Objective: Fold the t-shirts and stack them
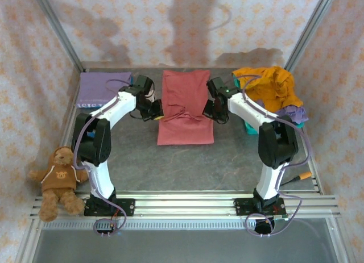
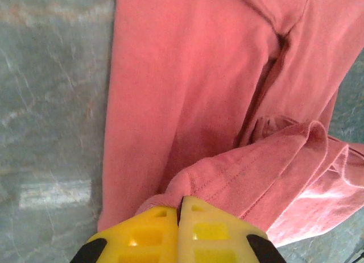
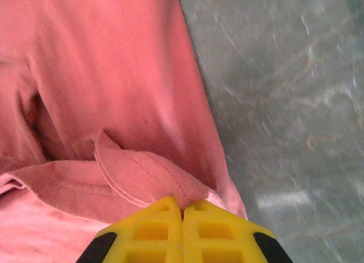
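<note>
Left gripper (image 1: 156, 111) and right gripper (image 1: 209, 113) are both pinched tight on the red shirt (image 1: 185, 90), one at each side edge, on what looks like a lifted hem. The shirt lies left of the orange shirt (image 1: 267, 87), with its long axis running away from the arms, equally near both.

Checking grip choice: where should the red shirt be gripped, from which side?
At its stitched hems on both side edges, each gripper coming from its own side. The red shirt is lifted in folds across its middle, so those edges give a pinchable fold; left gripper and right gripper are shut on them.
</note>
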Controlling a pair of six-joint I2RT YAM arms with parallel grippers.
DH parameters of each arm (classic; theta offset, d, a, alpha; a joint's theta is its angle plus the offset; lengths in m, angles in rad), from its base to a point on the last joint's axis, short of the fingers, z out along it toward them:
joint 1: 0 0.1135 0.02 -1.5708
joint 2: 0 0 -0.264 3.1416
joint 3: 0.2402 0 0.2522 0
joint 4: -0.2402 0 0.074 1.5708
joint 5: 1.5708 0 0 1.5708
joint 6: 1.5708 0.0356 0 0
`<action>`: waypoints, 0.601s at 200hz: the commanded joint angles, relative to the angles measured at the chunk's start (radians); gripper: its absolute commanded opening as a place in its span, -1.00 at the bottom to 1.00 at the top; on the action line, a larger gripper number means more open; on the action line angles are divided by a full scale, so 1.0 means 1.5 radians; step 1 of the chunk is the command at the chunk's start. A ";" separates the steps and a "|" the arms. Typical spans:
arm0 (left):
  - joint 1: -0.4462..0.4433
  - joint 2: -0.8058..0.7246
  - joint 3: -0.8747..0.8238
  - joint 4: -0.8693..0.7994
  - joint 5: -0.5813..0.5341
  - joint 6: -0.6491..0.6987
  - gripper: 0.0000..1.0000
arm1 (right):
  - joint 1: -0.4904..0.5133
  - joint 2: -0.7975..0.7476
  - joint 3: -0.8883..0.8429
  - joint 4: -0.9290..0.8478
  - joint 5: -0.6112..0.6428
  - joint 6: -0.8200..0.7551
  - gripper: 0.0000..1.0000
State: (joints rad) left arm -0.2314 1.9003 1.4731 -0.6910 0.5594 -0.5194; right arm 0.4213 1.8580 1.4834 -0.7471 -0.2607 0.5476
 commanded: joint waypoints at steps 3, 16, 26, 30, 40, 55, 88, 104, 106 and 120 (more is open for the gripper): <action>0.023 0.032 0.065 -0.048 -0.007 0.044 -1.00 | -0.022 0.039 0.056 0.007 0.002 -0.027 -1.00; 0.032 0.051 0.090 -0.055 0.005 0.049 -1.00 | -0.028 0.058 0.081 0.002 -0.002 -0.035 -1.00; 0.036 0.066 0.106 -0.060 0.015 0.053 -1.00 | -0.031 0.070 0.096 -0.001 -0.002 -0.041 -1.00; 0.037 0.072 0.114 -0.064 0.016 0.055 -1.00 | -0.031 0.074 0.101 -0.001 -0.003 -0.042 -1.00; 0.038 0.087 0.132 -0.075 0.019 0.063 -1.00 | -0.034 0.084 0.111 -0.001 -0.005 -0.043 -1.00; 0.041 0.106 0.147 -0.078 0.025 0.068 -1.00 | -0.038 0.100 0.124 0.002 -0.019 -0.043 -1.00; 0.055 0.142 0.178 -0.071 0.035 0.066 -1.00 | -0.049 0.138 0.151 0.006 -0.040 -0.049 -1.00; 0.065 0.163 0.198 -0.067 0.048 0.062 -1.00 | -0.057 0.154 0.173 -0.003 -0.039 -0.055 -1.00; 0.066 0.166 0.202 -0.068 0.050 0.062 -1.00 | -0.058 0.156 0.175 -0.003 -0.039 -0.056 -1.00; 0.072 0.186 0.223 -0.068 0.070 0.059 -1.00 | -0.066 0.168 0.189 -0.006 -0.048 -0.060 -1.00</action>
State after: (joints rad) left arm -0.1524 2.1391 1.7416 -0.7738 0.6182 -0.4435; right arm 0.3485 2.0823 1.7081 -0.7364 -0.3229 0.4847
